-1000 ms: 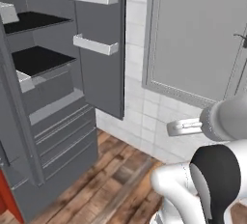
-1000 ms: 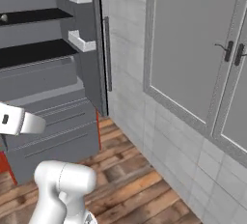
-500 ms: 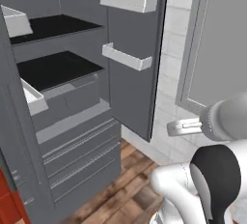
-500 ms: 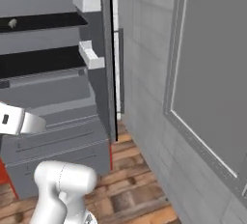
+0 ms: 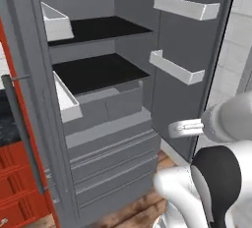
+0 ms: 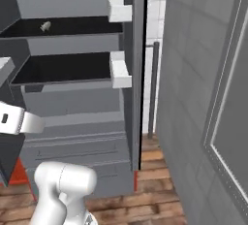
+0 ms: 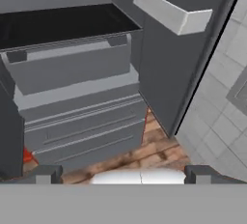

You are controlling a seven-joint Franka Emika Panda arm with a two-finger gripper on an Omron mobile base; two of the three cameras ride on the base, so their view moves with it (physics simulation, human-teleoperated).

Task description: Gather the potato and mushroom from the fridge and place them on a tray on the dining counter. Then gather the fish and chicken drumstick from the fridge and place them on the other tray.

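The fridge stands with both doors open, its dark shelves exposed. The gripper faces its drawers, fingers spread and empty. A small pale item lies on the upper shelf.

You have one fridge in front of you, both doors swung open. Inside it you can count two black shelves, two white bins on the right door and two wide drawers below the shelves. One small pale item sits on the fridge's upper shelf.
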